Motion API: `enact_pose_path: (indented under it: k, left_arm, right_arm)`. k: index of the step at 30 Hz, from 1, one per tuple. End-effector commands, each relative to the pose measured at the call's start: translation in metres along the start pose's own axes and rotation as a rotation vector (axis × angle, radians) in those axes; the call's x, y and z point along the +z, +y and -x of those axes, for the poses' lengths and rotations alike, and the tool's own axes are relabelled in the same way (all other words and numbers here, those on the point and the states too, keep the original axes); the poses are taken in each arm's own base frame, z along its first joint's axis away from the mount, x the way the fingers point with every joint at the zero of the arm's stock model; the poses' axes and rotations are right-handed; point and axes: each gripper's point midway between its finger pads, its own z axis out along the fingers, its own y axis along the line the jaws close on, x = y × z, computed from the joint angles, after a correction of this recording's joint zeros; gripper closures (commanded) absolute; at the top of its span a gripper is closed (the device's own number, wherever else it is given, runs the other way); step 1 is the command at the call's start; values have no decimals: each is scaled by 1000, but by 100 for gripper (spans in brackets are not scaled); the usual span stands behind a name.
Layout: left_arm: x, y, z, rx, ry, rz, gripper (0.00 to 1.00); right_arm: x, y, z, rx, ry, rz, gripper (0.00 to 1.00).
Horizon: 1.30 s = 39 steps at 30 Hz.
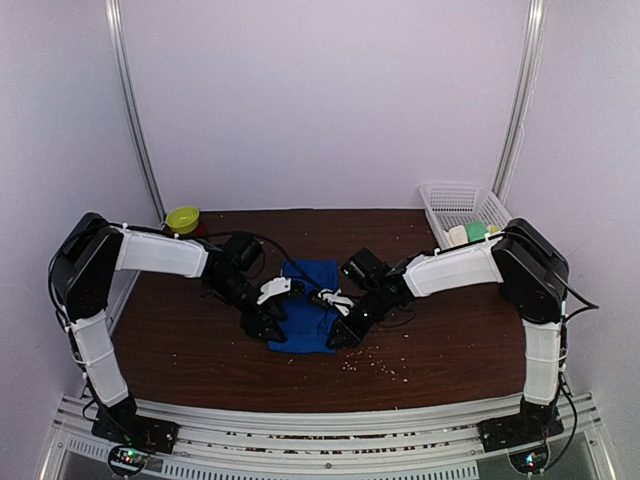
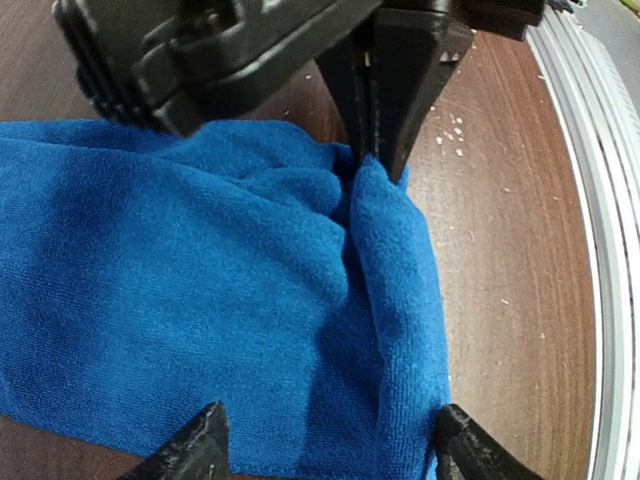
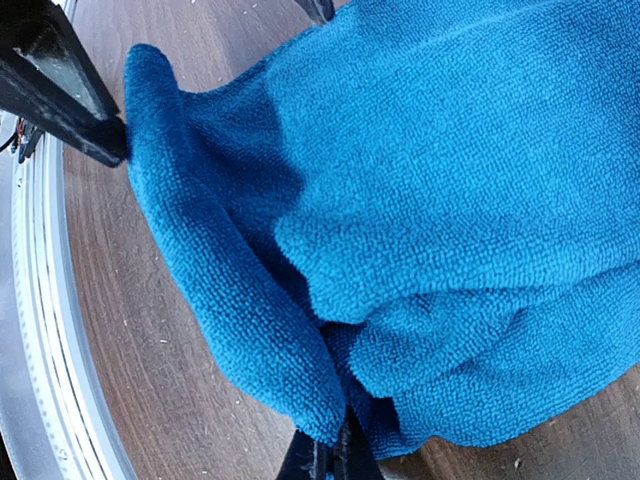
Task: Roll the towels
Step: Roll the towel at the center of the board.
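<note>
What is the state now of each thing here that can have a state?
blue towel: bunched in folds on the table, not rolled.
left gripper: open, astride the towel's edge.
right gripper: shut, pinching a towel fold.
mesh basket: upright, not empty.
green bowl: upright, at the table's back left corner.

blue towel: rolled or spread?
Neither fully: the royal blue cloth towel lies bunched in loose folds on the brown wooden table, no rolled cylinder.
</note>
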Motion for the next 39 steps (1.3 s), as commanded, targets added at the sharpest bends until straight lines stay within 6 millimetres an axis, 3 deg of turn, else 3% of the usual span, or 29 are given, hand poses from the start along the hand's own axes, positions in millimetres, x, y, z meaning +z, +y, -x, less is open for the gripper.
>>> enact_pose_path:
  k: [1,6,9,18,27,31,35,36,39]
  left_arm:
    - [3,22,9,-10,-5,89,34]
    - [11,31,-1,-47,26,120,56]
    - [15,33,-11,-60,55,130,63]
    - [23,45,-38,-102,140,202,67]
    - [27,42,-44,-113,149,187,68]
    - [28,42,-43,-113,145,182,68]
    - [29,41,-43,-116,143,172,68]
    - [29,41,-43,-117,143,171,68]
    - [29,40,-44,-117,143,166,68]
  right_arm:
    - [9,-20,-21,49,55,-58,100]
    - [8,-20,-21,48,55,-61,100]
    - [5,-19,-19,46,48,-64,100]
    - [-20,-19,-1,10,-26,-137,82]
    - [-63,-12,1,-152,-140,-249,66]
    - [-73,14,8,-266,-230,-200,73]
    - [-72,40,25,-366,-341,-136,96]
    - [-67,41,28,-360,-355,-126,100]
    - [-50,45,40,-309,-372,-52,100]
